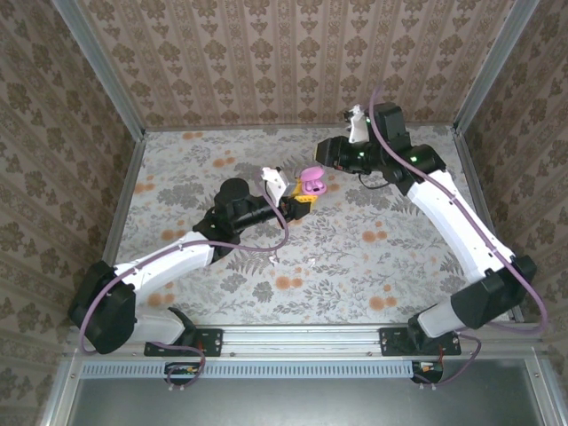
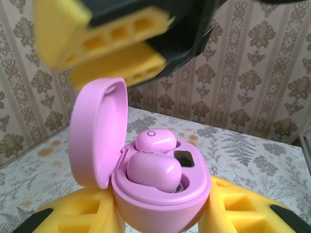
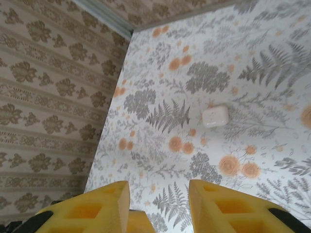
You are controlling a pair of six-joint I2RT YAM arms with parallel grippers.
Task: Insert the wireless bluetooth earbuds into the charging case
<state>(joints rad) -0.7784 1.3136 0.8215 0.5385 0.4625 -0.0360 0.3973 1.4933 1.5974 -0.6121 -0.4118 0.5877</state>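
Floral-print table (image 1: 355, 266), boxed in by damask wallpaper walls (image 1: 293, 53). A white case (image 3: 215, 116) lies closed on the cloth, well clear of the right fingers. Right gripper (image 3: 158, 188) hangs just above the pink charging case (image 2: 160, 196), crowding the space over its open lid (image 2: 97, 136). Its yellow fingers (image 3: 223, 206) are parted, with nothing between them.

Left gripper (image 1: 299, 202) is clamped on the charging case from both sides, low on the base, holding it up over the middle of the table. In the left wrist view the lid stands up on the left. Two magenta-pink earbuds sit inside. Rear earbud (image 2: 155, 140) is down in its well. Front earbud (image 2: 153, 171) is in the near well and rides a bit high; can't tell if it's fully seated. Small dark square window (image 2: 183, 158) on the case deck beside them.

Cloth is pale grey with fern leaves and orange blossoms. A metal rail (image 1: 302, 342) runs along the near edge by the arm bases.
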